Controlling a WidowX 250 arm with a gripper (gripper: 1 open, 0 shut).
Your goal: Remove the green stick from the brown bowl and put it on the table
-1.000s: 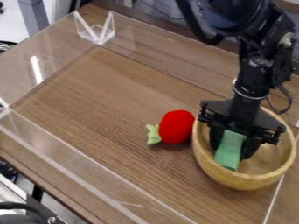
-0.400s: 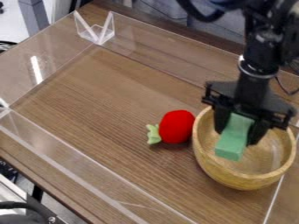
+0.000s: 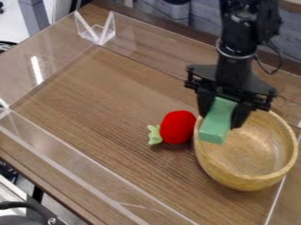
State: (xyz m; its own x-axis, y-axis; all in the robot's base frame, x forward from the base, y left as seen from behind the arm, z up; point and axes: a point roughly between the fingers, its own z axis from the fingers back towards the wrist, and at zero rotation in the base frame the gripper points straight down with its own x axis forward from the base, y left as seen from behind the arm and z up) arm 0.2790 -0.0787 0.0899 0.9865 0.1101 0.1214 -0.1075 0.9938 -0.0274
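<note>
The green stick (image 3: 217, 121) hangs upright in the air, pinched at its top by my gripper (image 3: 226, 106), which points straight down and is shut on it. Its lower end hovers over the left rim of the brown bowl (image 3: 249, 156), clear of the bowl's inside. The round light-brown bowl rests at the right front of the table (image 3: 106, 97) and holds nothing that I can see. My black arm rises from the gripper toward the top of the view.
A red strawberry toy (image 3: 177, 127) with a small green leaf lies on the table just left of the bowl. Low clear acrylic walls (image 3: 47, 66) border the tabletop, with a folded corner piece at the back left.
My gripper has lifted the green stick up out of the bowl and carried it to the left, from the bowl's middle to above its left rim.
</note>
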